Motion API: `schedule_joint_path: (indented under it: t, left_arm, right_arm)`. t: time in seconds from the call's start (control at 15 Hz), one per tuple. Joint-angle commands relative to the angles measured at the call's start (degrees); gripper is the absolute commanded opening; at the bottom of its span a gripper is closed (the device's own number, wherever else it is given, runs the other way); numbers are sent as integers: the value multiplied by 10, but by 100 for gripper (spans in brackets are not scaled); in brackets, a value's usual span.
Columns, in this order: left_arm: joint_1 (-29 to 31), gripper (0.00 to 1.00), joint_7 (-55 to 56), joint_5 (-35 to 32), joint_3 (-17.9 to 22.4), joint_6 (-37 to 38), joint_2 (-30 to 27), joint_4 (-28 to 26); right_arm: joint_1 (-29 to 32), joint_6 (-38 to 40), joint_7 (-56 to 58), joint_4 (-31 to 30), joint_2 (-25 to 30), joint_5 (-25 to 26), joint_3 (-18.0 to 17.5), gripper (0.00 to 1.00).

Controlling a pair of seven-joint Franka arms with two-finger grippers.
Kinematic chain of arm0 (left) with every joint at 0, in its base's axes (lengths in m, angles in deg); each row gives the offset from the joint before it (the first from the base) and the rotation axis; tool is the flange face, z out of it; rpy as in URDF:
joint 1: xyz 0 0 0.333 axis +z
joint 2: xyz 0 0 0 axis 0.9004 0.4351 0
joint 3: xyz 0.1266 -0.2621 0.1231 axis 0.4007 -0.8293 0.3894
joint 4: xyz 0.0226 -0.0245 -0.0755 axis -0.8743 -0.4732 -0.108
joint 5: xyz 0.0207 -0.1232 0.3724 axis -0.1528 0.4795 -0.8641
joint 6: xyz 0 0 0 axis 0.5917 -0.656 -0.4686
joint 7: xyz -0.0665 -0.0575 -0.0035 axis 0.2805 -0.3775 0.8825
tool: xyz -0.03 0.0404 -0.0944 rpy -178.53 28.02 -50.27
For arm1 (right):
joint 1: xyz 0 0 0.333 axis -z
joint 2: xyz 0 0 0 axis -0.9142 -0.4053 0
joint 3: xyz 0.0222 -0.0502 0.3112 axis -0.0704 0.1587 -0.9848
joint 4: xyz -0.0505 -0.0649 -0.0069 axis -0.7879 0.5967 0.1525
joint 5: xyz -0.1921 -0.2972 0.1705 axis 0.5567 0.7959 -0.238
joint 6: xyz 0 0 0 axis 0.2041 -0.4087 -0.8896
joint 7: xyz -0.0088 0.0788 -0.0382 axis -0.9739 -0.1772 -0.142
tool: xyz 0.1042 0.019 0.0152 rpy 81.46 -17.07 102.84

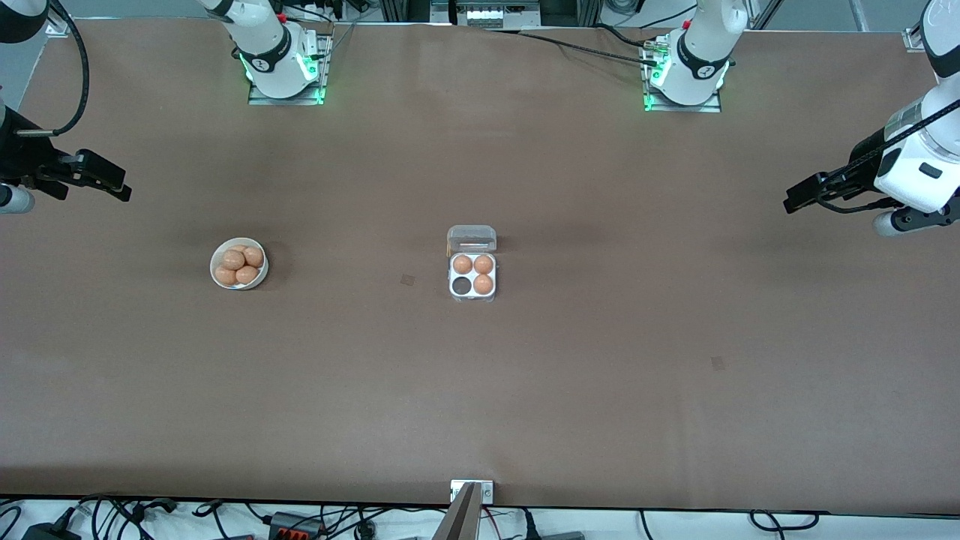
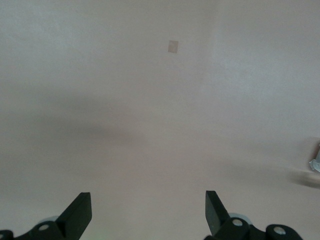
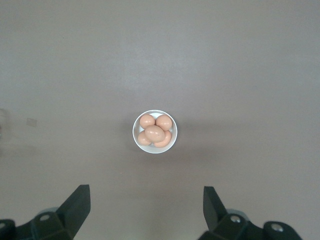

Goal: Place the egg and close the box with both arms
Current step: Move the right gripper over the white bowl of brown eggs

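Observation:
The box stands mid-table with its clear lid tipped open toward the robots. It holds three eggs, and the cup nearest the front camera toward the right arm's end is empty. A round white bowl with several orange-brown eggs sits toward the right arm's end; it also shows in the right wrist view. My right gripper is open and empty, high over the table's end, apart from the bowl. My left gripper is open and empty over bare table at the other end.
Two small darker square patches mark the brown table; one shows in the left wrist view. A metal bracket sits at the table's front edge. The arm bases stand along the back edge.

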Motion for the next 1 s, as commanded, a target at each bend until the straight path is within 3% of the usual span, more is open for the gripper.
schedule_joint_path:
  t: [0.0,0.47,0.93]
  left_arm:
    - [5,100,-13,-6,-4,8,4,12]
    - [5,100,-13,-6,-4,8,4,12]
    - [5,100,-13,-6,-4,8,4,12]
  right_arm:
    - [7,-1,-1,-19,18,7,-6,100]
    - [6,-2,1,-17,-3,17,-6,100]
    - [-13,-35,-2,-14,-118,27,-6,100]
